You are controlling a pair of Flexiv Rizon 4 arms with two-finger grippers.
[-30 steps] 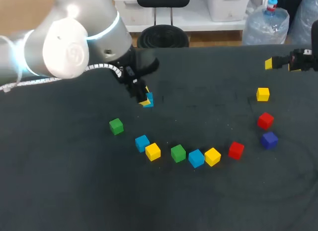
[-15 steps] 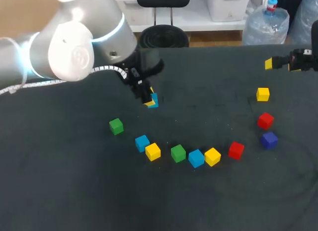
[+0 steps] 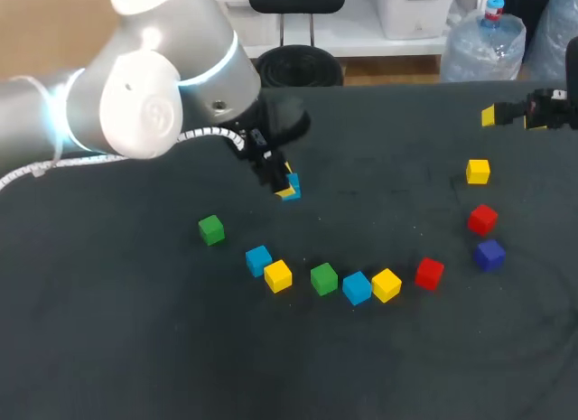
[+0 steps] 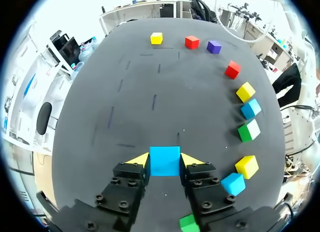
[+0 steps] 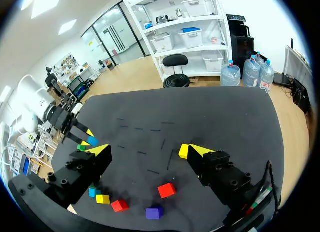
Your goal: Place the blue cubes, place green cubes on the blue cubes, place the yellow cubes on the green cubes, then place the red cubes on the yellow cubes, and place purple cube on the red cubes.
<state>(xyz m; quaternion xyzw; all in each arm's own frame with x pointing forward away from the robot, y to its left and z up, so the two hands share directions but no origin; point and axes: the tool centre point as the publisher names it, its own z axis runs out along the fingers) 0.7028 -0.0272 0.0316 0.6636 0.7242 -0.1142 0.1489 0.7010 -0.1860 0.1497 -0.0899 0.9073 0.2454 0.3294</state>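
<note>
Jaws on blue cube (image 4: 164, 160), cubes (image 4: 247, 166) beside

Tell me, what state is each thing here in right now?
left gripper: shut on the held blue cube
held blue cube: clamped from two sides
right gripper: open, empty
loose blue cubes: lying free, unstacked
green cubes: lying free, unstacked
yellow cubes: lying free, unstacked
red cubes: lying free, unstacked
purple cube: lying free, unstacked
</note>
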